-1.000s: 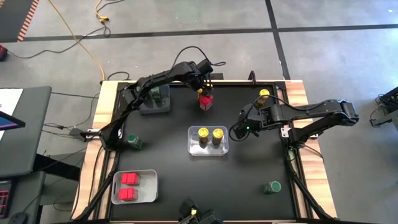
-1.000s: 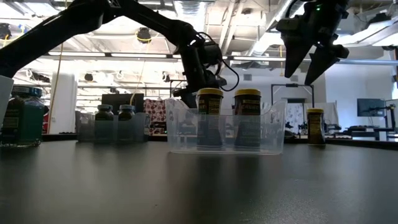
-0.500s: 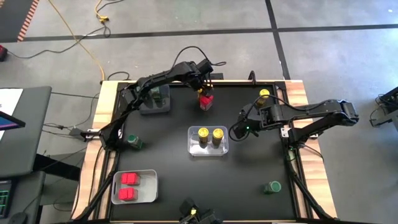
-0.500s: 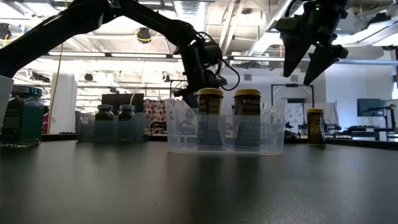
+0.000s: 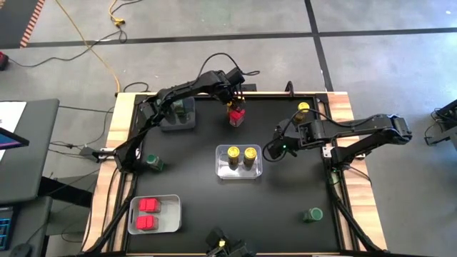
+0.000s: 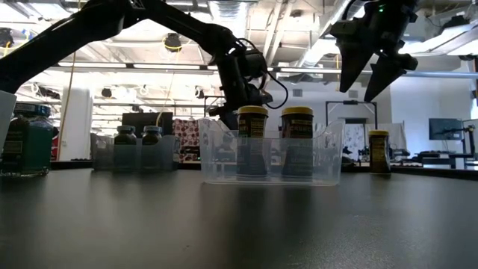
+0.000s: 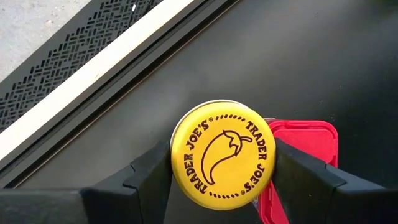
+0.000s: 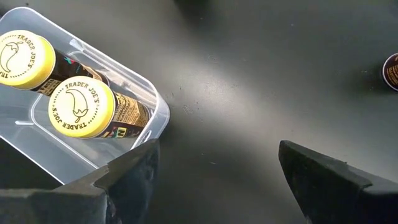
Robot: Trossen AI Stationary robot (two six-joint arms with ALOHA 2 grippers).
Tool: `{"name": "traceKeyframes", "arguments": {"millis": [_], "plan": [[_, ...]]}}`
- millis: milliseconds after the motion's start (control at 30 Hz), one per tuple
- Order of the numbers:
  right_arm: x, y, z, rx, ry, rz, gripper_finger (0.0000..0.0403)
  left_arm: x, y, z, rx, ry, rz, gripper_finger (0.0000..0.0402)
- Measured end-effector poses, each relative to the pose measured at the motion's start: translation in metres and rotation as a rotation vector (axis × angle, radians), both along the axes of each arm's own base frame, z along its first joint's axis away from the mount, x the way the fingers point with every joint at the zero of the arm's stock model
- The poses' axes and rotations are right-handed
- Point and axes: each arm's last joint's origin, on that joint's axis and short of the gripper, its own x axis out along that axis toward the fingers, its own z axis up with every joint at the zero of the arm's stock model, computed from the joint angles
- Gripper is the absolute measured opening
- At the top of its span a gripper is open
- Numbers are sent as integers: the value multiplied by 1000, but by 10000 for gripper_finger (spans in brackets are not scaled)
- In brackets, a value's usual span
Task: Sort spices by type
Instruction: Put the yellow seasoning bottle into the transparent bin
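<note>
Black bench [image 5: 285, 207] from above: we count two yellow-lidded round jars in the clear bin [image 5: 239, 170], red-topped jars in another; two green-lidded jars [image 5: 312, 214] lie loose. Left wrist: our left hand [image 7: 224, 180] clasps a yellow-lidded jar [image 7: 223, 154] beside a red-topped jar [image 7: 303, 140]. Right wrist: our right hand [image 8: 217, 171] hovers, spread, empty. Sorting looks roughly half done.

Both arms dark, near-black, built of slim jointed links; matte finish.
Left arm [image 5: 178, 93]: thin black cable looped in arc above wrist end.
Right arm [image 5: 357, 132]: blocky housings at joints, small green indicator light near wrist, pale patch on underside of link.
Left gripper fingers [image 7: 149, 180]: dark grey, broad, angular, faceted inner faces.
Right gripper fingers [image 8: 134, 168]: same dark wedge shape, tapering to points in low view.
</note>
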Motion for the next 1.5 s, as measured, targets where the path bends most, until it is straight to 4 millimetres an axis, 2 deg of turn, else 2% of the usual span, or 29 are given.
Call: {"name": "traceKeyframes", "arguments": {"millis": [833,1133,1500], "plan": [[0,0,0,5,-5,-14,356,-1,-1,2,-1,3,2,233],[0,1,0,7,-7,-16,356,0,-2,20,24,-21,-6,234],[0,11,0,13,-13,12,356,1,-5,43,56,-66,-12,235]]}}
